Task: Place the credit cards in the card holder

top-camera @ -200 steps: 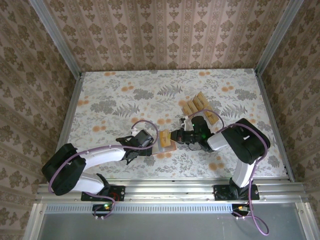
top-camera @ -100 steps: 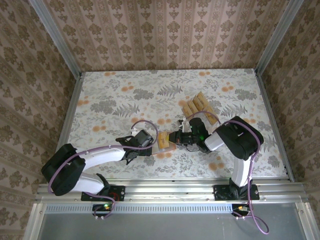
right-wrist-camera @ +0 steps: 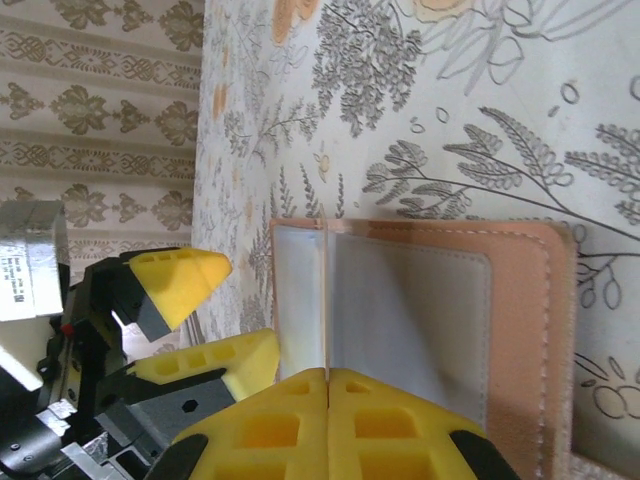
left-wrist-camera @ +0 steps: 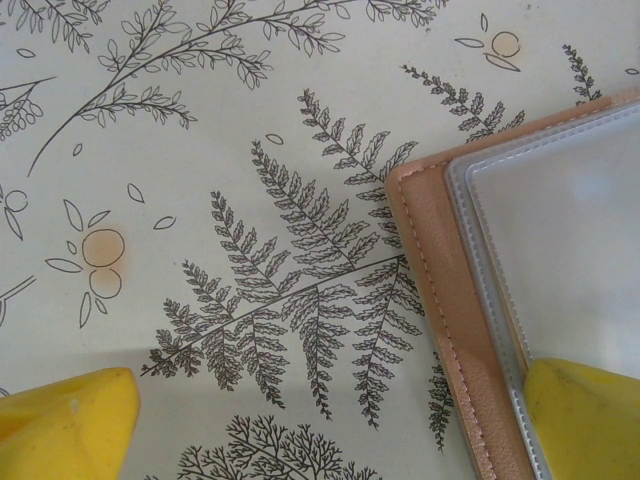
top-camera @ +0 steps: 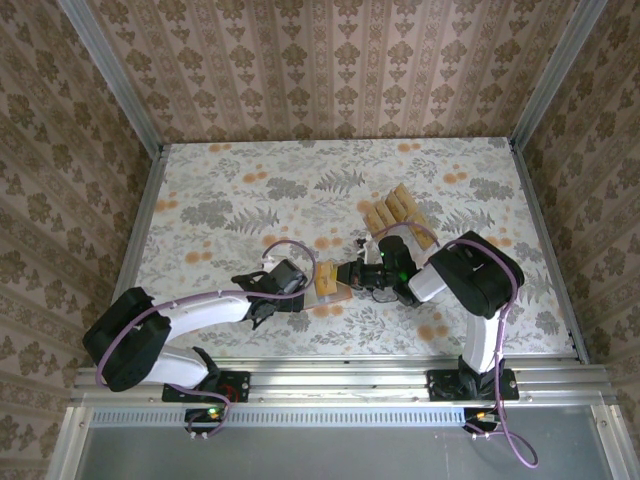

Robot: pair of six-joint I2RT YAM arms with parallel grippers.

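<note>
Two: left hand point(left-wrist-camera: 325, 428) wide, right hand point(right-wrist-camera: 328, 385) pinched

- The top external camera looked down from above and behind the arms, over the whole table point(top-camera: 220, 190).
- The left wrist camera faced straight down, close over the card holder's point(left-wrist-camera: 432, 290) corner.
- The right wrist camera looked low across it toward the left gripper point(right-wrist-camera: 250, 305).
- All 3 shared the card holder.
</note>
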